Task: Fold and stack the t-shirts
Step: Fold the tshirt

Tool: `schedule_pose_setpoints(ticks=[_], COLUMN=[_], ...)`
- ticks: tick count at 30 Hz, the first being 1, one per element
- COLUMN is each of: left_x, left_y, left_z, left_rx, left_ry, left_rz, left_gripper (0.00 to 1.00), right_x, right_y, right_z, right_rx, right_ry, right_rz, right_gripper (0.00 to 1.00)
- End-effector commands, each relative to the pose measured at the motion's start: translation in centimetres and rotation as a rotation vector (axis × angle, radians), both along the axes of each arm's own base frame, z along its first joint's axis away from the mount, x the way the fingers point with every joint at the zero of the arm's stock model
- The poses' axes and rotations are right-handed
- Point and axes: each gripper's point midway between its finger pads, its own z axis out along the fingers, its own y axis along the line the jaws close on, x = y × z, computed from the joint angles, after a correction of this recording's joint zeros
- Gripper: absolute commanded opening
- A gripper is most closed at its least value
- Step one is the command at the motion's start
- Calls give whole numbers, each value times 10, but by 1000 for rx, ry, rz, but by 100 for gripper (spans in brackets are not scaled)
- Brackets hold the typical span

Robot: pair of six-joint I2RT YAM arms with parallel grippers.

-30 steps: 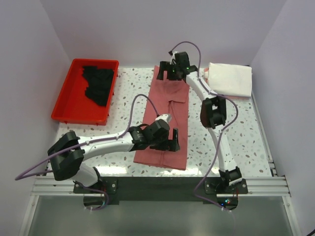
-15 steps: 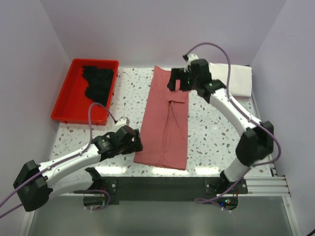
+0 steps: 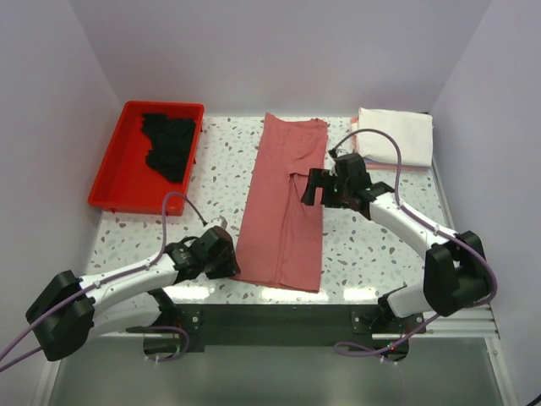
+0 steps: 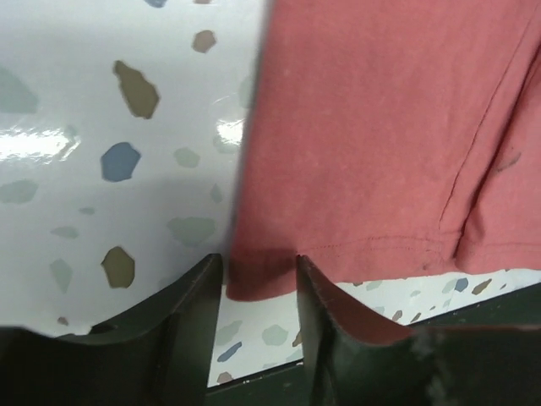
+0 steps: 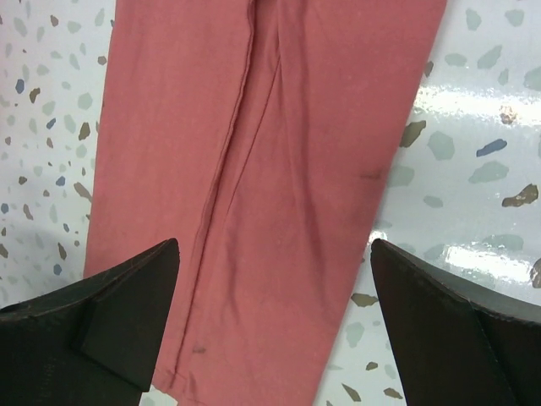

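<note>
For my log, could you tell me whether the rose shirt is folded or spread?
Partly folded: the rose shirt lies as a narrow strip, sides turned in, overlap edge visible; no crosswise fold yet.

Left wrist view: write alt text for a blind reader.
The left claw, open, straddles a hemmed corner of the dusty-rose t-shirt, which lies flat on a speckled white table.

Your left gripper [image 3: 225,259] has left the lower middle of the dusty-rose t-shirt [image 3: 283,203]. It swung out left and now sits at the shirt's lower-left corner, with a finger on either side of that corner. Your right gripper [image 3: 321,186] has drawn back from the shirt's top edge to mid-frame, by its right edge. The top edge now shows uncovered.
</note>
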Motion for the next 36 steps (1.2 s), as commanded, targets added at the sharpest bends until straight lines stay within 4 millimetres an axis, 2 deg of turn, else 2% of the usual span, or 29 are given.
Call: schedule_pose_setpoints(ticks=[1, 2, 3, 10, 13, 16, 17, 22, 28, 32, 34, 36], left_x=[-7, -7, -10, -21, -23, -20, -20, -22, -24, -24, -22, -21], left_y=[-16, -17, -19, -9, -12, -16, -17, -18, -23, -25, -25, -24], left_z=[-7, -7, -7, -13, -13, -12, -11, -13, -17, -16, -13, -12], left_rx=[-56, -55, -64, -30, -42, -53, -53, -57, -72, -85, -92, -93], left_ry=[48, 46, 63, 109, 116, 110, 110, 121, 132, 130, 118, 106], left_rz=[-61, -65, -78, -80, -87, -97, -100, -114, -137, -143, -141, -131], left_gripper=[43, 34, 30, 11, 0, 0, 0, 0, 0, 0, 0, 0], right_x=[-2, -5, -8, -28, -49, -84, -102, -169, -225, -233, -236, -236], right_y=[3, 3, 1, -10, -7, -1, 9, 6, 9, 11, 8, 3], right_z=[20, 17, 18, 18, 12, -6, -11, -42, -64, -74, -81, -86], right_rx=[59, 61, 57, 43, 38, -52, -81, -106, -89, -87, -116, -146], right_ry=[-54, -44, -40, -28, 18, 83, 102, 255, 363, 375, 397, 404], right_rz=[-13, -12, -14, -13, 59, 140, 202, 313, 416, 445, 455, 453], right_gripper=[99, 99, 99, 99, 98, 98, 97, 95, 89, 80, 71, 70])
